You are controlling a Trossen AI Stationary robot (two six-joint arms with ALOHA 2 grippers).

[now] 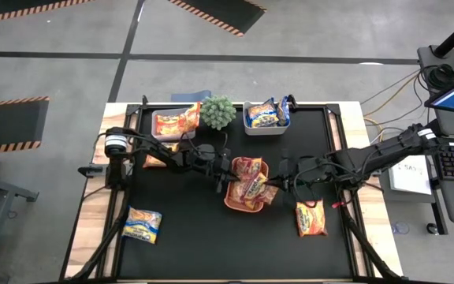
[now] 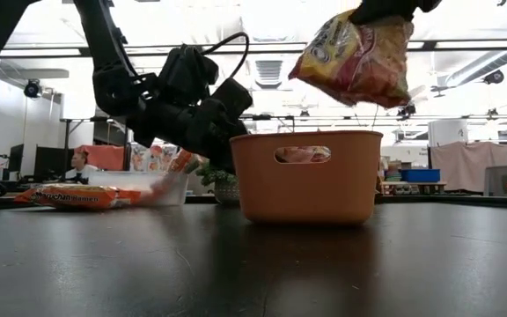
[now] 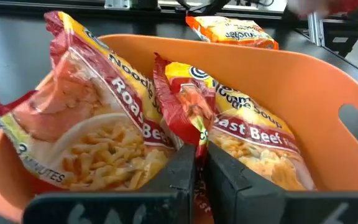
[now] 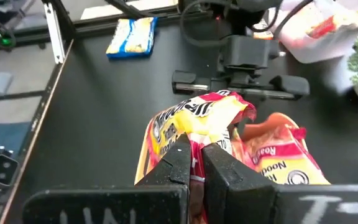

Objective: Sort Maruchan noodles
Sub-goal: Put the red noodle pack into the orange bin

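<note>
2 grippers work the orange tray point(image 1: 228, 203) at table centre, where dark red beef packets are pooled for sorting. Left gripper point(image 3: 196, 163): inside the tray, fingers pinched on the crimped edge of 1 upright packet point(image 3: 241, 137), likely to lift it. Right gripper point(image 4: 194, 163): clamped on another red packet point(image 2: 355, 57), hanging above the tray rim, probably for carrying clear.

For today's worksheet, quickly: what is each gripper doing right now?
Left gripper: shut on a red packet in the orange tray.
Right gripper: shut on a lifted packet above the tray.
</note>
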